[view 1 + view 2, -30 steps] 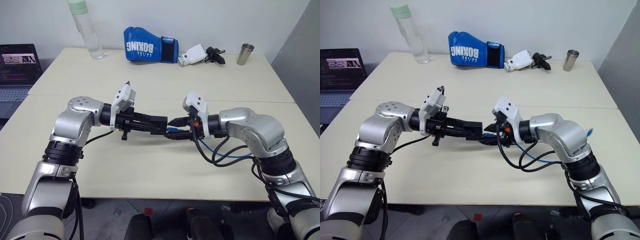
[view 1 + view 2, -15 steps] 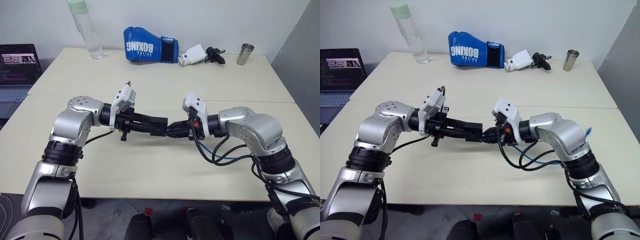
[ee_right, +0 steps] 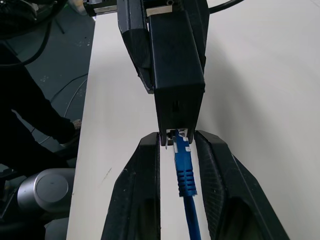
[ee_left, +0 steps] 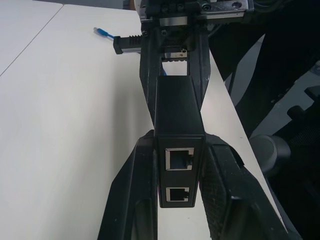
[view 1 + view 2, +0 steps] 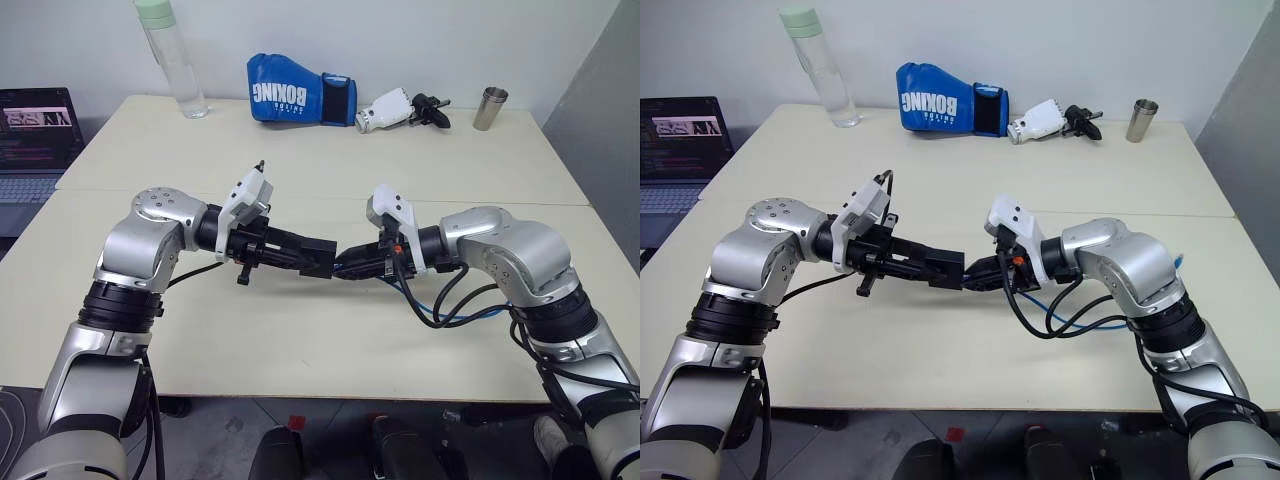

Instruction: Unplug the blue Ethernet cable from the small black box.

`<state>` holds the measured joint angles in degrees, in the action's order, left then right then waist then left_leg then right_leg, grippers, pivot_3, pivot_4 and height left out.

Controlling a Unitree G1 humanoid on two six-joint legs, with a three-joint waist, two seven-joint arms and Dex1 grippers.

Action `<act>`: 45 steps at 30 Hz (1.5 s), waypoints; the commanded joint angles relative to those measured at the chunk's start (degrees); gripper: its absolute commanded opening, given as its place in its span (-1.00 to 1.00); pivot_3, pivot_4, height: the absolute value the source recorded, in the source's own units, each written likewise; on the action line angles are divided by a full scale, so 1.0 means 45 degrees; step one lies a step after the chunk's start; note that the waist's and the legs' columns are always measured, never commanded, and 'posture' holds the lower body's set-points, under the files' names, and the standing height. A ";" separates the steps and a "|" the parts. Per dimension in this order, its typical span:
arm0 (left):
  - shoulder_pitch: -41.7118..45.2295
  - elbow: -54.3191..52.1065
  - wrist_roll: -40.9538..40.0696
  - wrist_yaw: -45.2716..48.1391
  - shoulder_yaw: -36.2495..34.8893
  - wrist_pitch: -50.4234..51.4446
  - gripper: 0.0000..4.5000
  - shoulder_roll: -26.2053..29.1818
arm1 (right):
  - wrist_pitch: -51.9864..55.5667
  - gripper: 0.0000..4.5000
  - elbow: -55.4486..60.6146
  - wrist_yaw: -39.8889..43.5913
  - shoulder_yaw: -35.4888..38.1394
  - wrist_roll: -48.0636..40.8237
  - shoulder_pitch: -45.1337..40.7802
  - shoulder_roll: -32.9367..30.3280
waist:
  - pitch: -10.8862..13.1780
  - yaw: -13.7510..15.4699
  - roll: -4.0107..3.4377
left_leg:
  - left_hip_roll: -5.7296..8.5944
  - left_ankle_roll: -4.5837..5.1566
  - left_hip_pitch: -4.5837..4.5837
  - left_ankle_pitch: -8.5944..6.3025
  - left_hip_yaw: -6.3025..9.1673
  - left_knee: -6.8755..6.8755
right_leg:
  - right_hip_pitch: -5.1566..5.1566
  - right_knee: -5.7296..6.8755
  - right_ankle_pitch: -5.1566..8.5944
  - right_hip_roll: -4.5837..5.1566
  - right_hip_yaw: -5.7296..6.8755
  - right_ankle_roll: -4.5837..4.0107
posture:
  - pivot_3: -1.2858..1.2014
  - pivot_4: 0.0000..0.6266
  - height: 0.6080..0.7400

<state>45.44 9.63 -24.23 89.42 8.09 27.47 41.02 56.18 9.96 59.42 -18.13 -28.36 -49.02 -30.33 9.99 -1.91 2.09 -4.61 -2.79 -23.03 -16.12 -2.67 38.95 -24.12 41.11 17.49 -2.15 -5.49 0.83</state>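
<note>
Cream tabletop point(image 5: 300, 340) against a white wall, with 2 robot arms meeting above its middle. At the far edge sit a clear water bottle point(image 5: 172, 58), a blue boxing glove point(image 5: 300, 90), a white-and-black tool point(image 5: 400, 108) and a metal cup point(image 5: 489, 108); a laptop point(image 5: 35, 130) stands off to the left.

Left gripper point(image 4: 181, 165) is closed on the small black box point(image 4: 177, 120), its 2 black fingers point(image 4: 131, 195) pressing the box's sides, with 2 open ports facing the wrist camera. The box is held clear above the table, pointing toward the other arm.

Right gripper point(image 3: 176, 150) meets the box's opposite end. Its fingers point(image 3: 146, 185) are drawn close, 1 on each side of the blue Ethernet cable point(image 3: 184, 175); whether they pinch it I cannot tell. The cable's plug sits in the box's port, between the fingertips, and the cord runs back between the fingers
</note>
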 commanded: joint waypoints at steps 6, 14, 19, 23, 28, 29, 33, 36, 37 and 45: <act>0.0464 -0.0326 -0.0168 -0.0199 -0.0336 0.0080 -0.65 0.0110 | 0.0039 -0.08 0.0210 0.0290 -0.0145 -0.0024 -0.0237 -0.0204 | 0.0000 -0.0002 0.0000 | 0.0000 0.0000 0.0000 0.0000 0.0002 0.0000 | 0.0000 -0.0001 0.0000 0.0000 -0.0001 0.0000 | 0.03 -0.52 1.00; 0.0333 -0.0373 -0.0182 -0.0191 -0.0325 -0.0021 -0.65 0.0177 | -0.0043 -0.05 -0.0302 0.0190 -0.0143 0.0182 -0.0475 -0.0143 | 0.0000 -0.0001 0.0000 | 0.0000 0.0000 0.0000 0.0000 0.0003 0.0000 | -0.0001 -0.0001 0.0000 0.0000 0.0000 0.0000 | 0.03 -0.52 1.00; 0.0282 -0.0394 -0.0180 -0.0149 -0.0323 -0.0059 -0.65 0.0221 | 0.0127 -0.05 -0.0631 0.0404 0.0017 -0.0077 -0.0789 -0.0096 | 0.0001 -0.0002 -0.0001 | -0.0001 0.0000 0.0000 0.0000 0.0004 -0.0001 | -0.0003 -0.0001 0.0000 -0.0001 0.0001 -0.0001 | 0.03 -0.52 1.00; 0.0275 -0.0368 -0.0171 -0.0148 -0.0321 -0.0085 -0.65 0.0229 | 0.0279 -0.05 -0.0700 0.0524 0.0028 -0.0242 -0.0959 -0.0079 | 0.0001 0.0000 -0.0001 | -0.0001 0.0000 -0.0001 0.0000 0.0001 -0.0001 | -0.0003 -0.0003 0.0000 -0.0001 -0.0002 0.0000 | 0.03 -0.52 1.00; 0.0295 -0.0310 -0.0161 -0.0159 -0.0330 -0.0120 -0.65 0.0223 | 0.0280 -0.05 -0.0800 0.0455 0.0005 -0.0167 -0.1041 0.0082 | 0.0001 -0.0002 -0.0001 | -0.0001 0.0001 -0.0001 0.0000 0.0001 -0.0001 | -0.0004 -0.0003 0.0000 -0.0001 -0.0001 -0.0001 | 0.03 -0.52 1.00; 0.0288 -0.0322 -0.0168 -0.0159 -0.0332 -0.0112 -0.65 0.0229 | 0.0272 -0.05 -0.0828 0.0427 0.0012 -0.0144 -0.1050 0.0112 | 0.0001 -0.0002 -0.0001 | -0.0001 0.0001 0.0000 0.0000 0.0002 -0.0001 | -0.0004 -0.0003 0.0000 -0.0001 -0.0001 -0.0001 | 0.03 -0.52 1.00; 0.0262 -0.0335 -0.0174 -0.0162 -0.0323 -0.0114 -0.65 0.0244 | 0.0189 -0.05 -0.1027 0.0354 0.0036 -0.0031 -0.1113 0.0195 | 0.0001 0.0002 -0.0001 | -0.0001 0.0000 -0.0002 0.0000 0.0002 -0.0002 | -0.0003 -0.0005 0.0000 -0.0001 -0.0001 -0.0001 | 0.03 -0.52 1.00; 0.0253 -0.0350 -0.0178 -0.0176 -0.0328 -0.0108 -0.65 0.0252 | 0.0150 -0.05 -0.1119 0.0401 0.0016 0.0012 -0.1146 0.0165 | 0.0001 0.0001 -0.0001 | 0.0000 0.0001 -0.0001 0.0000 0.0002 -0.0001 | -0.0003 -0.0005 0.0000 -0.0001 -0.0001 -0.0001 | 0.03 -0.52 1.00; 0.0251 -0.0353 -0.0176 -0.0179 -0.0328 -0.0110 -0.65 0.0256 | 0.0141 -0.05 -0.1135 0.0424 0.0006 0.0017 -0.1153 0.0151 | 0.0001 0.0000 -0.0001 | 0.0000 0.0000 -0.0002 0.0000 0.0001 -0.0002 | -0.0003 -0.0005 0.0001 -0.0001 0.0000 -0.0001 | 0.03 -0.52 1.00; 0.0229 -0.0372 -0.0135 -0.0130 -0.0289 -0.0168 -0.65 0.0305 | 0.0006 -0.54 -0.1281 0.0681 -0.0076 0.0089 -0.1204 0.0008 | 0.0001 0.0000 -0.0001 | -0.0001 0.0001 -0.0002 0.0000 0.0002 -0.0002 | -0.0004 -0.0005 0.0001 -0.0001 -0.0001 -0.0001 | 0.03 -0.52 1.00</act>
<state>45.95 9.51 -24.34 88.27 8.07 27.25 41.42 57.29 3.74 61.89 -19.37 -28.15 -52.60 -29.53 9.99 -1.91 2.09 -4.62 -2.79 -23.03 -16.12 -2.67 38.94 -24.13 41.09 17.49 -2.15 -5.49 0.82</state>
